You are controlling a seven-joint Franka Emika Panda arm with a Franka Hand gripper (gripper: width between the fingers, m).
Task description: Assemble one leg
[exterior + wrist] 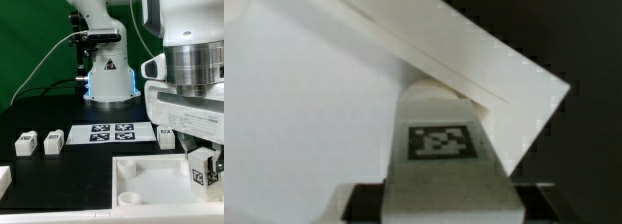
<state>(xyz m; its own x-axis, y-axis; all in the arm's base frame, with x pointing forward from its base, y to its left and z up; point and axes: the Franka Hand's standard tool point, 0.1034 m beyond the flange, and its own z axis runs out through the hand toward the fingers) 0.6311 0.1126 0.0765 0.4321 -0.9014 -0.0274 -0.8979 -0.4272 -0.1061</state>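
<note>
My gripper (203,172) is at the exterior view's right, low over the large white tray-like piece (150,178), shut on a leg (204,166), a small white block with a black-and-white tag. In the wrist view the held leg (446,140) stands between the black fingers (363,197), its far end against the corner of the tray-like piece (331,90). Two more legs (27,142) (54,142) lie at the exterior view's left on the black table, and another (168,138) lies behind the gripper.
The marker board (110,132) lies at mid table. The robot base (108,70) stands behind it. A white part (4,180) shows at the left edge. A green wall backs the scene.
</note>
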